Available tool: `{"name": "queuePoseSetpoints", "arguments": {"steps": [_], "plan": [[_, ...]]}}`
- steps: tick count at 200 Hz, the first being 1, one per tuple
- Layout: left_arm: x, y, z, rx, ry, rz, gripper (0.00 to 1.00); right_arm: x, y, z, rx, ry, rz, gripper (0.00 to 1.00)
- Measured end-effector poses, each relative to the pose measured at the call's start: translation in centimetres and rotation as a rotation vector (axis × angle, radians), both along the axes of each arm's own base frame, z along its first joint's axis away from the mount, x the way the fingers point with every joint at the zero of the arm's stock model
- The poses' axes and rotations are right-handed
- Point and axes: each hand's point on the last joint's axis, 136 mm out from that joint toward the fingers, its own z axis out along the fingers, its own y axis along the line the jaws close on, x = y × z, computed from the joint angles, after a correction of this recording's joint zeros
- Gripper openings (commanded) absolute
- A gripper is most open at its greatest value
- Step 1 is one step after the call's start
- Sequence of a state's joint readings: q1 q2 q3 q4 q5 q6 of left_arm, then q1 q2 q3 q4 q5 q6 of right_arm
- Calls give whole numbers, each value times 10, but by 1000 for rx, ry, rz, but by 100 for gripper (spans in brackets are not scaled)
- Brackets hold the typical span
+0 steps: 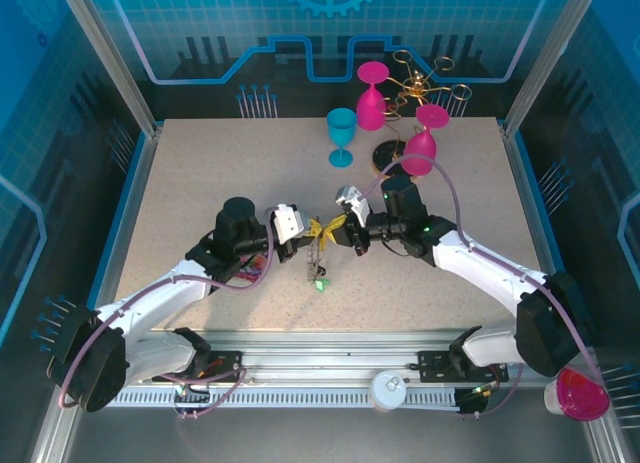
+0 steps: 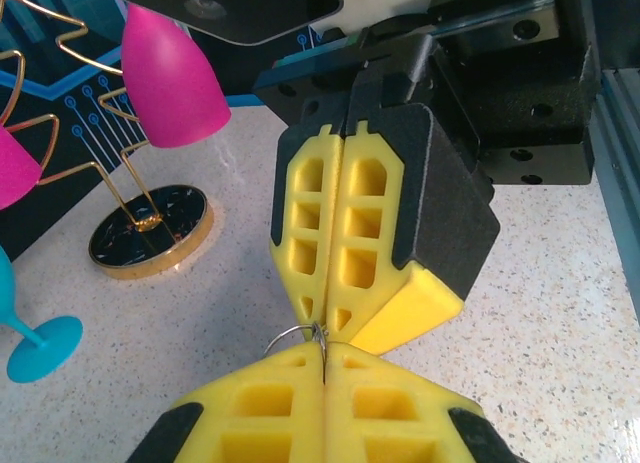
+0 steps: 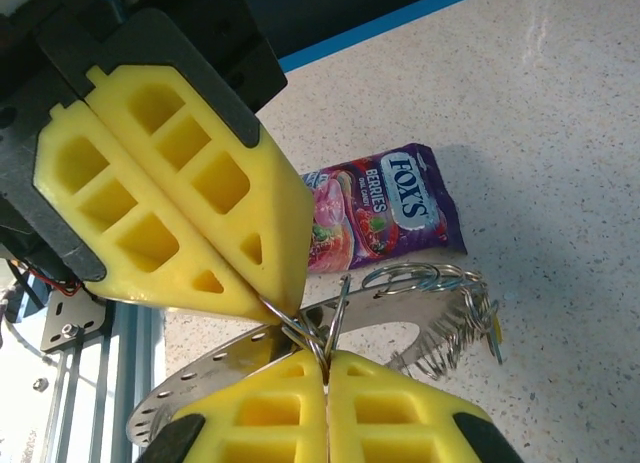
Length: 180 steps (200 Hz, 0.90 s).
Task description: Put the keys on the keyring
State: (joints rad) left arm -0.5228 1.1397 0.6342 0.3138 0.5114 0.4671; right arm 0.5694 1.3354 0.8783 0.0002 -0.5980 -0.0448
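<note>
At the near side of the table the two arms reach inward, and their tips meet at its middle. The left gripper has its jaws pressed together, and so does the right gripper. Nose to nose, each pinches thin wire at the same spot. From the left wrist that wire reads as a small wire loop caught in the seam of the yellow fingers.

From the right wrist, the keyring sits just beyond the two tips. It is a flat grey band with holes along its edge and a cluster of small loops on its far rim. Just beneath the grippers in the top view are the keys, one with a green tag. I cannot tell whether they hang from the ring or lie on the table.

A purple candy packet lies on the table to the left of the ring. Farther back stand a teal goblet and the gold rack with pink glasses, well apart from the work.

My judgement is that the task is under way but not finished. A loop is being worked, and whether any key is threaded yet is too small to make out.
</note>
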Motion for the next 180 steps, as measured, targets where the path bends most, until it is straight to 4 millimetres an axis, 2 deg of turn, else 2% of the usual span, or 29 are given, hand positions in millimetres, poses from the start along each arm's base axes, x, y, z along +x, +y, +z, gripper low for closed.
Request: {"name": "queuePoseSetpoints", "arguments": {"steps": [28, 63, 82, 86, 99, 111, 151, 180], "plan": [[1, -2, 6, -17, -26, -3, 0, 0, -7, 5, 3, -12, -1, 13], [1, -2, 8, -22, -34, -4, 0, -4, -9, 11, 17, -17, 12, 0], [1, -2, 9, -25, -39, -4, 0, -4, -9, 12, 24, -10, 15, 0], [1, -2, 10, -26, -40, -4, 0, -4, -9, 13, 26, -11, 15, 4], [1, -2, 10, -27, -42, -4, 0, -5, -9, 11, 26, -9, 13, 30], [1, -3, 11, -31, -46, -4, 0, -6, -11, 6, 22, -3, 5, 39], [2, -3, 16, -50, -51, 0, 0, -18, -19, -14, 15, 2, -8, 49], [2, -3, 17, -53, -52, 0, 0, -17, -15, -14, 17, -40, -26, 53]]}}
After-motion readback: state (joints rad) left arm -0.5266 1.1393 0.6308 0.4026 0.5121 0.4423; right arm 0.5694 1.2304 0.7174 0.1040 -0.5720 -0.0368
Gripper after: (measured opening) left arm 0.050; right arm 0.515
